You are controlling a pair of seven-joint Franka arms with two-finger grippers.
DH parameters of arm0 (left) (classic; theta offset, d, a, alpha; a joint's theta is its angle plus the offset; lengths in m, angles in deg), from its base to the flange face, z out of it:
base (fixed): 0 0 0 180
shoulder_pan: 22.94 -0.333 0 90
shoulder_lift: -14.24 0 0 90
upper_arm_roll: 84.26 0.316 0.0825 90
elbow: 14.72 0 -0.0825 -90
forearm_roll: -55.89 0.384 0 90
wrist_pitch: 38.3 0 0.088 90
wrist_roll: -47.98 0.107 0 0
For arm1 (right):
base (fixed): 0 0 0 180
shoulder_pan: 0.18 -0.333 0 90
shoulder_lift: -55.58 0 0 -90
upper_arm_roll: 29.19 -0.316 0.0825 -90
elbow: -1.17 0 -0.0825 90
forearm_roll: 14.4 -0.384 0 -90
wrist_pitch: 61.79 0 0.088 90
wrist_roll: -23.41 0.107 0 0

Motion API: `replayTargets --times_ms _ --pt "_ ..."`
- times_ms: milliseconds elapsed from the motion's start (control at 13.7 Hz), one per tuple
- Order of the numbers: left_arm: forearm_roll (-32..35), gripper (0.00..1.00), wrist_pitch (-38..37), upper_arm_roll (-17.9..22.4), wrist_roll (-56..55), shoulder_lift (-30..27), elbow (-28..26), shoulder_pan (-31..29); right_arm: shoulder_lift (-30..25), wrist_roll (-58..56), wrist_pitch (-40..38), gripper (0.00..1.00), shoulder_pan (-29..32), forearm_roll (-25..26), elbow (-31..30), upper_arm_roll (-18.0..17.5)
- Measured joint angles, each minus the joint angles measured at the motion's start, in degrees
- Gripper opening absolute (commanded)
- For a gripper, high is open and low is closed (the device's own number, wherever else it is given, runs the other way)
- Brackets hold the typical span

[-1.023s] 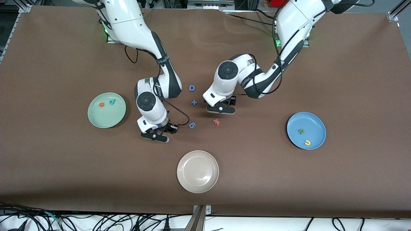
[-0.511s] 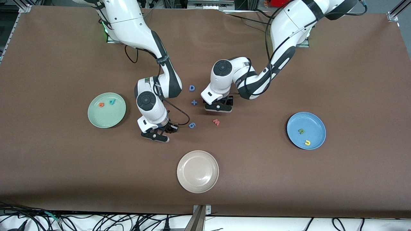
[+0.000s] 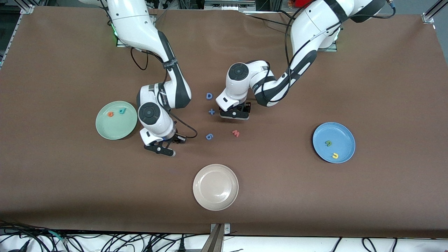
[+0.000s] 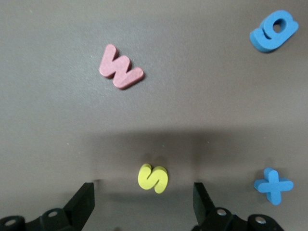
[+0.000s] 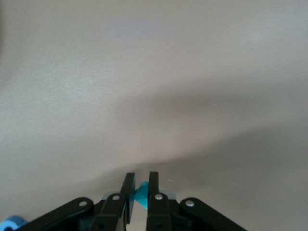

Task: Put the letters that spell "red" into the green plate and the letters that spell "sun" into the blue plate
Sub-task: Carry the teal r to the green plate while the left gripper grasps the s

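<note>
Over the brown counter [image 3: 315, 70], left tool [image 4: 144, 204] straddles the yellow foam "s" [image 4: 153, 177], wide; right tool [image 5: 139, 192] pinches a teal foam piece [image 5: 141, 197]; pink "w" [image 4: 121, 67] nearby.

My left gripper [image 4: 144, 202] straddles yellow foam "s" [image 4: 153, 177]; pink foam "w" [image 3: 236, 133] nearer camera. My right gripper [image 5: 139, 192] pinches teal foam piece [image 5: 142, 195] beside pale mint-green plate [image 3: 105, 131].
</note>
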Motion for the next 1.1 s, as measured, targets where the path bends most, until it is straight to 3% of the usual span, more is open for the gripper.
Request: replayTargets --times_ms 219,584,804,1096 --pt "0.0 0.79 0.2 1.5 -0.2 0.4 0.5 1.3 -3.2 -4.4 -9.1 0.11 0.0 0.0 0.2 4.8" --pt "0.0 0.47 0.3 2.3 -0.2 1.4 2.8 2.3 -5.5 -15.7 -24.0 0.11 0.6 0.0 -0.3 16.3" --pt "0.0 0.31 0.2 2.3 -0.2 1.4 3.2 2.4 -5.5 -23.1 -24.9 0.11 1.1 0.0 -4.1 20.9" --pt "0.0 0.19 0.1 2.3 -0.2 1.4 3.4 2.4 -5.0 -25.2 -19.9 0.12 1.9 0.0 -10.7 21.2"
